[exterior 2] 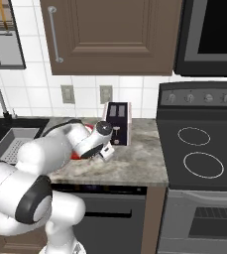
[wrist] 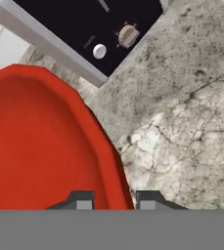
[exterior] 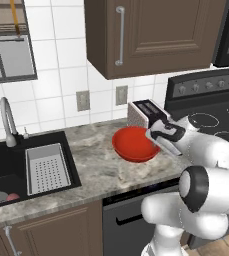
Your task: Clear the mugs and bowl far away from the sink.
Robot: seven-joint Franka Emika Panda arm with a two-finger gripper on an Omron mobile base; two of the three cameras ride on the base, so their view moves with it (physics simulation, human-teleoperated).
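The glossy red bowl (exterior: pixel 133 145) sits on the grey stone counter (exterior: pixel 96 172) between the sink (exterior: pixel 6 170) and the toaster (exterior: pixel 146 112). My gripper (wrist: pixel 116 200) is at the bowl's right rim. In the hand view one fingertip is inside the bowl (wrist: pixel 40 146) and the other outside, with the rim pinched between them. From the right base view my arm covers most of the bowl (exterior 2: pixel 75 156), and the gripper (exterior 2: pixel 101 151) is low beside the toaster (exterior 2: pixel 117 123). The mugs are out of view.
The black sink has a curved chrome tap (exterior: pixel 7 120) and a grey perforated tray (exterior: pixel 47 169). A stove (exterior 2: pixel 199 144) adjoins the counter on the right. Brown wall cabinets (exterior: pixel 151 35) hang overhead. Bare counter (exterior 2: pixel 135 158) lies in front of the toaster.
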